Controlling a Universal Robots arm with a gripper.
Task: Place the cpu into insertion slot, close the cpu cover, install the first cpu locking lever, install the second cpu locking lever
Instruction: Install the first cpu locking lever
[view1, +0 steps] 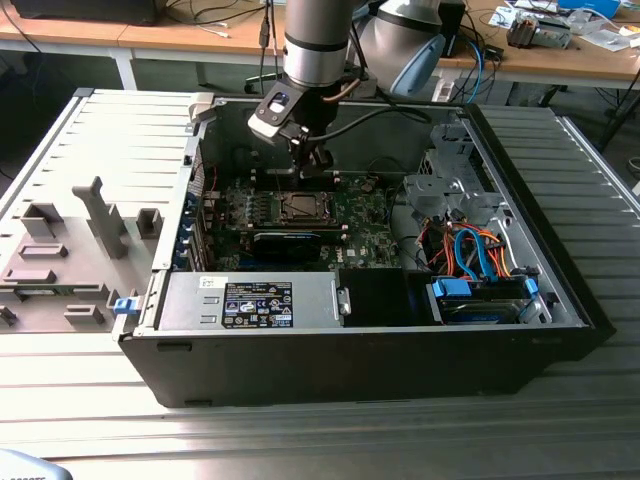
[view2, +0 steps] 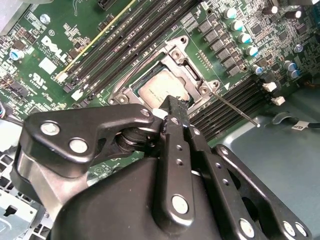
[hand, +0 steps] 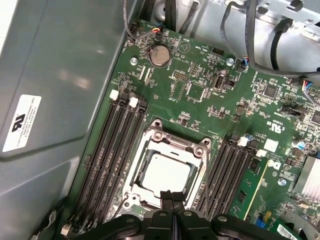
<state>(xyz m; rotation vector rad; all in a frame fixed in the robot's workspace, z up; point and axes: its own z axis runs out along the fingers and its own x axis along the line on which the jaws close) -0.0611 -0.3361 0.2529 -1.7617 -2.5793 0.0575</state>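
Note:
The cpu (hand: 167, 172) (view2: 156, 92), a silvery square chip, lies flat in the insertion slot (view1: 300, 208) on the green board. The cpu cover (hand: 172, 141) (view2: 194, 75), a metal frame with a square window, lies down around it. A thin metal locking lever (view2: 235, 108) (hand: 205, 175) angles out from one corner of the socket over the memory slots. My gripper (hand: 170, 196) (view2: 176, 104) (view1: 318, 165) hangs just above the socket's edge. Its two black fingers are pressed together with nothing between them.
Long black memory slots (hand: 115, 155) flank the socket on both sides. A coin battery (hand: 159, 55) and cables lie beyond it. The grey case wall (hand: 60, 75) rises close by. In the exterior view a black card (view1: 285, 243), power supply (view1: 250, 300) and orange-blue cables (view1: 470, 250) crowd the case.

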